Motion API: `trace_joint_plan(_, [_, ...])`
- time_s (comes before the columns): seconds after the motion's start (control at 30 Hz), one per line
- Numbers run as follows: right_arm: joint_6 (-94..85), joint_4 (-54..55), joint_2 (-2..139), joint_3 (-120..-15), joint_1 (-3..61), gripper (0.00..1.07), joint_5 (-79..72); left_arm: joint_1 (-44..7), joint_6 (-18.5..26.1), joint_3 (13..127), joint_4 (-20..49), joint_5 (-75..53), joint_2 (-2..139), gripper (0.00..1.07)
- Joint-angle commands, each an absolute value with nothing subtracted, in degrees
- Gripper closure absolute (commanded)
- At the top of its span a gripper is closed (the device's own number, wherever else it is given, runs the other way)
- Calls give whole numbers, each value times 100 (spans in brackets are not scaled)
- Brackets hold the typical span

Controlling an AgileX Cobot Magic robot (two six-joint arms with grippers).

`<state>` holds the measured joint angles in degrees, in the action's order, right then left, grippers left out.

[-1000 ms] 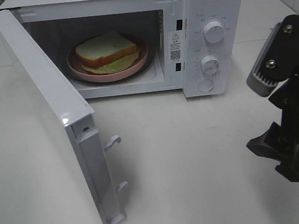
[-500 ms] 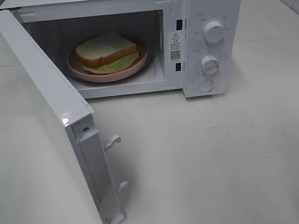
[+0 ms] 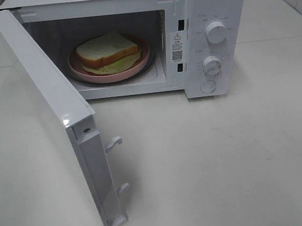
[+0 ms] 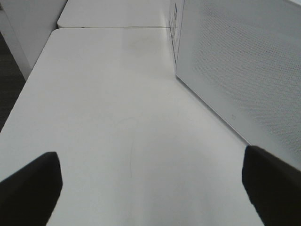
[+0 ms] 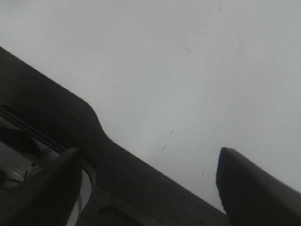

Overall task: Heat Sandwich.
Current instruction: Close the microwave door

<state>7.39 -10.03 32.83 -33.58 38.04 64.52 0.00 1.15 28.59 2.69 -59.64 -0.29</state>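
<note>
Noting the scene from the high camera, largest item first.

Table [image 3: 239, 153]: white, plain top; it carries everything else.

Microwave [image 3: 215, 1]: white, at the far side of the table, cavity facing the camera. Control panel on its right side.

Door [image 3: 43, 96]: hinged on the left and swung fully open toward the camera, with two latch hooks showing on its free edge.

Plate [image 3: 144, 61]: round, pink, sits inside the cavity on the turntable.

Sandwich [image 3: 105, 47]: lies on the plate inside the microwave. It is a square of white bread with a tan crust along the near edges, top face pale and flat. A thin pale green-yellow filling sticks out below the front edge onto the plate. The sandwich covers less than the plate, so a pink rim shows all round.

Knobs: upper knob [image 3: 216, 32] and lower knob [image 3: 212, 64] on the panel, with a round button [image 3: 208, 86] below them.

Left gripper [image 4: 153, 188]: jaws spread wide, nothing between them. It is low over bare table, with the door's dotted outer face just beside it.

Right gripper [image 5: 148, 165]: jaws also well apart and empty, over white table and a dark strip [image 5: 56, 108] I cannot identify.
</note>
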Motion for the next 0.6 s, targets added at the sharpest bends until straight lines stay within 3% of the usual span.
trace_joint_plan(0.03, [808, -974, 2773, -3323, 3759, 31, 6623, -23, 115, 2842, 275, -5930, -178, 9])
trace_joint_plan(0.6, [630, -837, 487, -3323, 1581, 31, 6182, -23, 115, 2842, 275, -5930, -178, 9])
